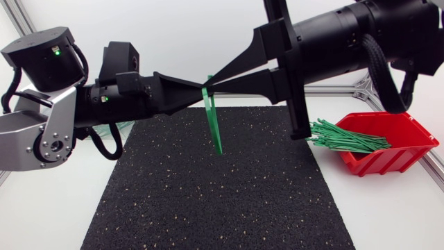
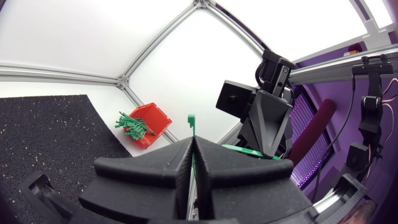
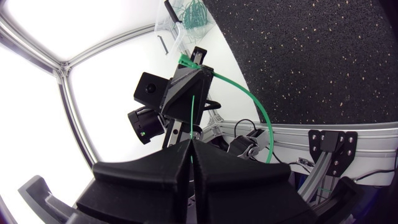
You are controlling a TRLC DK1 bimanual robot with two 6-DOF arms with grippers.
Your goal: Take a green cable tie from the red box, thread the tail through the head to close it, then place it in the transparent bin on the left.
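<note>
Both grippers meet tip to tip above the far part of the black mat, each closed narrow on the same green cable tie. The left gripper pinches the strap just under the head, which pokes out past its fingertips. That reads as a brace, so the head faces the other arm and cannot twist. The right gripper is clamped on the thin tail, straight ahead of the left gripper's tips, which lines the tail up with the head. Between the 2 holds the strap bows into a loop that hangs below both grippers and appears to stay apart from the mat.

I judge the threading step is in hand. Whether the tail has entered the head I cannot tell.

The tightest spot is at the tips, where the 2 wedge points nearly touch and leave little room to feed the tail. Below the grippers the loop has open room to swing. The red box with the spare ties sits on the desk, well behind the right gripper beside its arm. The transparent bin lies beyond the left gripper, past its arm, so carrying the tie there likely means the left arm drawing back toward it
</note>
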